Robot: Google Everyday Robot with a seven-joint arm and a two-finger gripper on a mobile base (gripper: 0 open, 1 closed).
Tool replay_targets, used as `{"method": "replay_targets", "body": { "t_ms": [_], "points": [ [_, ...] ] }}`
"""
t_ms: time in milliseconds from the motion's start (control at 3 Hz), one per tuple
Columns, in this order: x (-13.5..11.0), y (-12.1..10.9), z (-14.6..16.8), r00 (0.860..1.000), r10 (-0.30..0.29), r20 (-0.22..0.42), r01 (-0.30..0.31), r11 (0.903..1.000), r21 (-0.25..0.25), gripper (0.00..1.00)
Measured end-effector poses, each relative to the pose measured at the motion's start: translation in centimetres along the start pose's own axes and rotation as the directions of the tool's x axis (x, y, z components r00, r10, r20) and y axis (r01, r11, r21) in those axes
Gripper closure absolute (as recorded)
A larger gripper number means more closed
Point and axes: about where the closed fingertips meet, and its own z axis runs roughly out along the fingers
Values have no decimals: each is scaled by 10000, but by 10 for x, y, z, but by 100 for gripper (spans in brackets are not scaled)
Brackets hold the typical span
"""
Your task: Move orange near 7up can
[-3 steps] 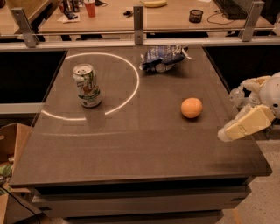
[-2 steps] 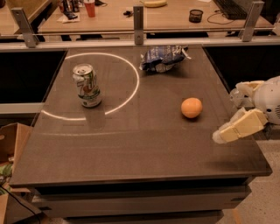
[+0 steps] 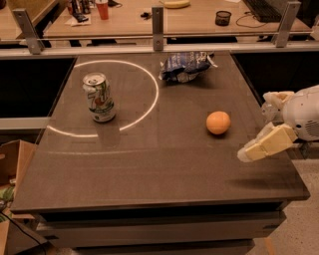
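The orange (image 3: 218, 122) lies on the dark table (image 3: 149, 174), right of centre. The 7up can (image 3: 100, 97) stands upright at the table's left, inside a bright ring of light, well apart from the orange. My gripper (image 3: 255, 127) hovers over the table's right edge, just right of the orange and a little nearer the front. It is open and empty, with one cream finger (image 3: 265, 143) pointing down and left toward the table. It touches nothing.
A blue-and-white snack bag (image 3: 185, 66) lies at the table's back, behind the orange. A metal rail with posts (image 3: 157, 22) runs along the back edge. A cardboard box (image 3: 12, 164) stands on the floor at the left. A banana (image 3: 176, 4) is on the far desk.
My gripper has moved a little to the left, closer to the orange. The orange, the can and the bag have not moved.
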Motion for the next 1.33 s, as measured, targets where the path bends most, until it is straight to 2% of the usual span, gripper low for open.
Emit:
{"method": "replay_targets", "body": {
  "t_ms": [667,1333],
  "points": [
    [-6,-6,29,9992,120,374,-124,9999,118,0],
    [-7,-12,54,9984,367,420,-369,9993,51,0]
  ]
}}
